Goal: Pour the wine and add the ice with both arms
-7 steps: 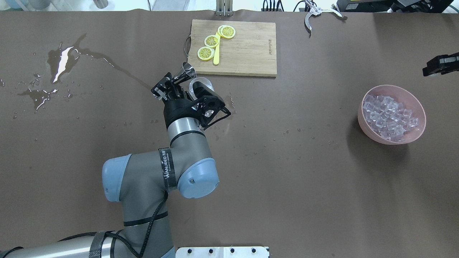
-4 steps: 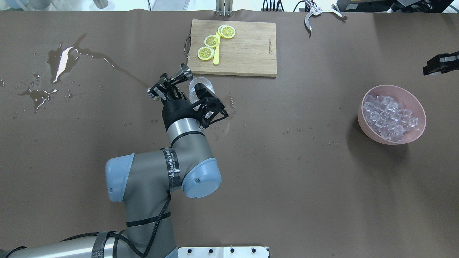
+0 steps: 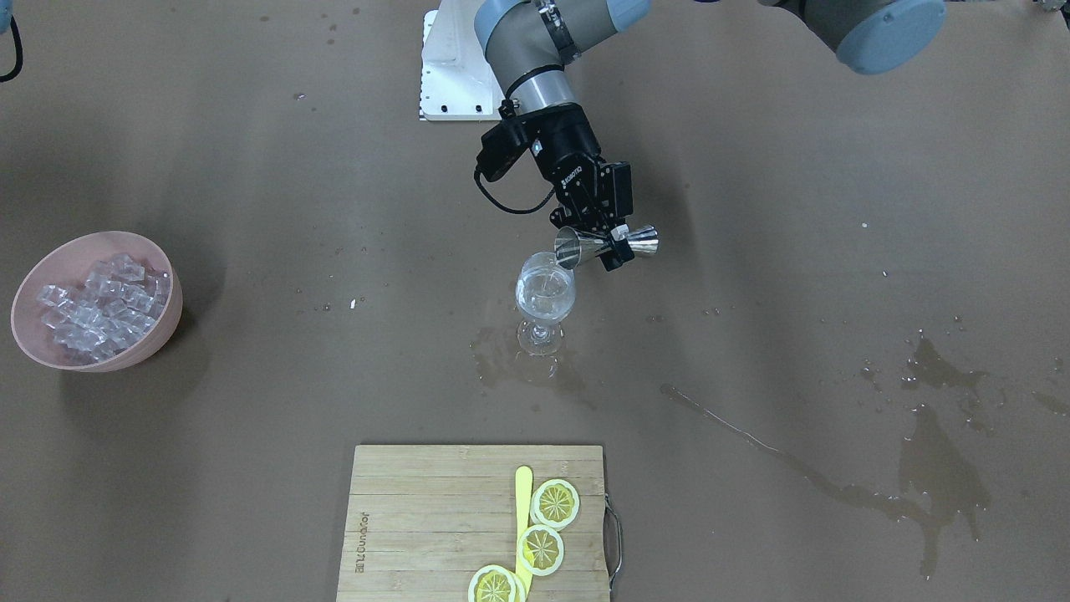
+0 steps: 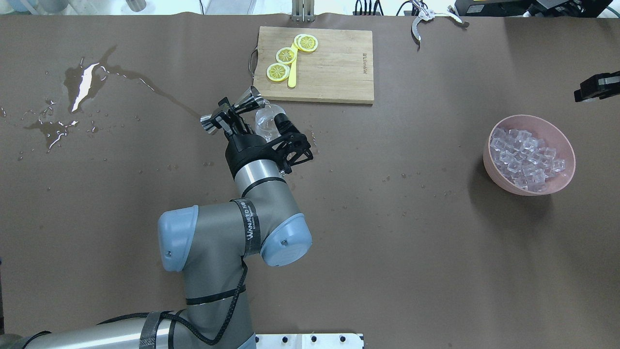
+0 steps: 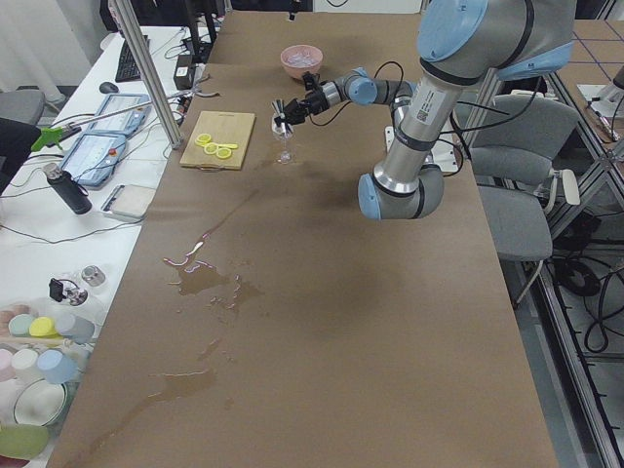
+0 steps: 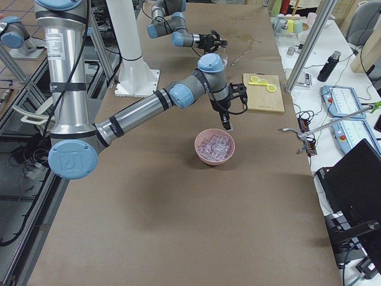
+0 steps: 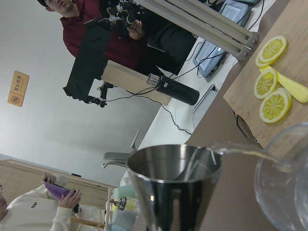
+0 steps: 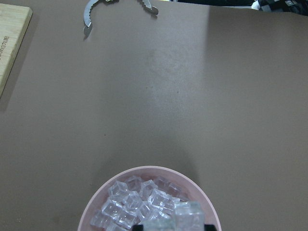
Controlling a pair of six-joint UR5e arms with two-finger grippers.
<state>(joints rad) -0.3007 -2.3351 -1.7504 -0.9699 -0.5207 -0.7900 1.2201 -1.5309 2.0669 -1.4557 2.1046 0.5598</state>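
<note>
My left gripper (image 3: 613, 244) is shut on a steel jigger (image 3: 603, 244) and holds it tipped on its side over a clear wine glass (image 3: 545, 297). In the left wrist view a thin stream of clear wine (image 7: 240, 149) runs from the jigger (image 7: 173, 192) into the glass (image 7: 284, 192). The overhead view shows the jigger (image 4: 232, 112) beside the glass (image 4: 265, 121). My right gripper (image 4: 581, 92) hovers above the pink bowl (image 4: 485, 155) of ice cubes (image 4: 525, 157). In the right wrist view a clear ice cube (image 8: 190, 215) sits between its black fingertips.
A bamboo cutting board (image 4: 334, 68) with lemon slices (image 4: 286, 55) and a yellow knife lies behind the glass. Metal tongs (image 4: 426, 17) lie at the far edge. Spilled liquid (image 4: 80, 87) wets the far left of the table, with small drops around the glass foot (image 3: 539, 339).
My left arm has shifted a little to the right and turned the jigger further over the glass. The right gripper has barely moved.
</note>
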